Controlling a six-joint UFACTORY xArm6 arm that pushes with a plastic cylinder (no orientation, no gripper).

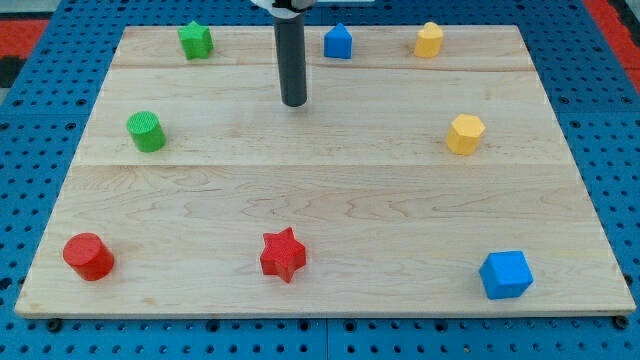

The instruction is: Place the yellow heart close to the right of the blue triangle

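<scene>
The yellow heart (pixel 429 40) sits near the view's top edge of the wooden board, right of centre. The blue triangle (pixel 338 42) is to its left on the same row, with a gap of about one to two block widths between them. My tip (pixel 293 103) rests on the board below and to the left of the blue triangle, touching no block. The rod rises straight up from it to the view's top.
A green star (pixel 195 40) is at the top left and a green cylinder (pixel 146 131) at the left. A yellow hexagon (pixel 465 133) is at the right. A red cylinder (pixel 88 256), a red star (pixel 283 254) and a blue cube (pixel 505 274) line the bottom.
</scene>
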